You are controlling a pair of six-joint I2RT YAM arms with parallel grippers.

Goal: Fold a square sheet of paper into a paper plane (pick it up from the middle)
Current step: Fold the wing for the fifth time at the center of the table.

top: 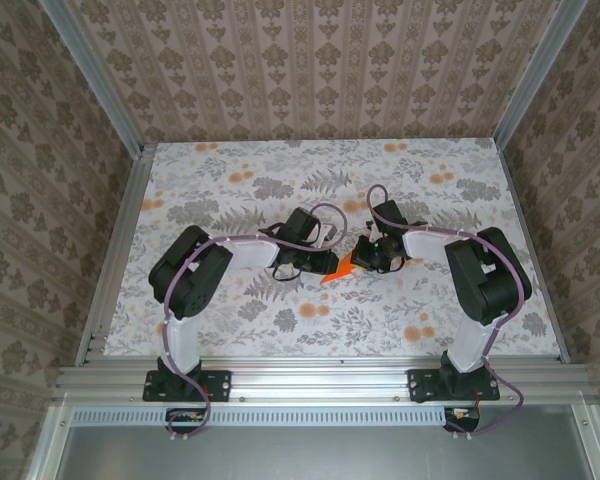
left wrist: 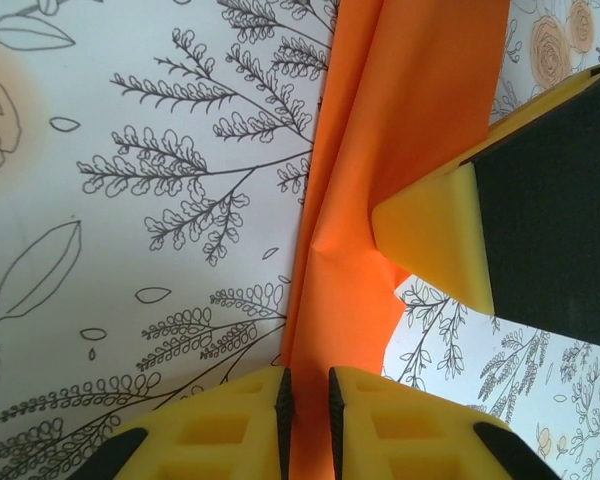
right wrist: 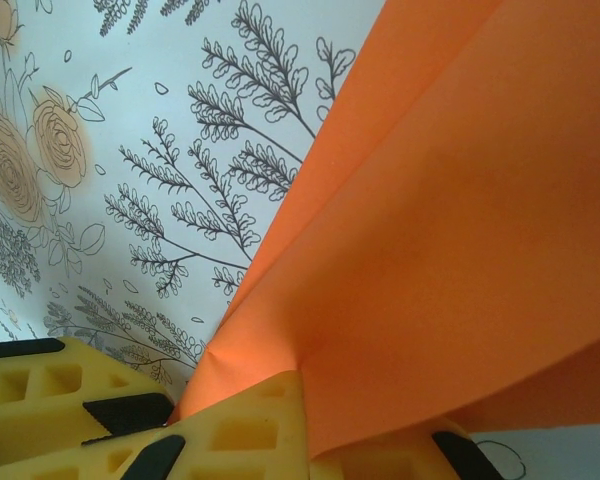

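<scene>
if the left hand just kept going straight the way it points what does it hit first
The orange sheet: it already lies between the left hand's fingers and runs straight ahead. The right hand's fingertip sits off to the side of that line, though depth is hard to judge.

The left arm (top: 192, 272) and right arm (top: 485, 272) share black joint housings, white lower links and black bases (top: 185, 383); a lilac cable (top: 245, 240) trails along each. Their fingers (left wrist: 225, 425) are yellow, recessed, with black pads (left wrist: 550, 200)
</scene>
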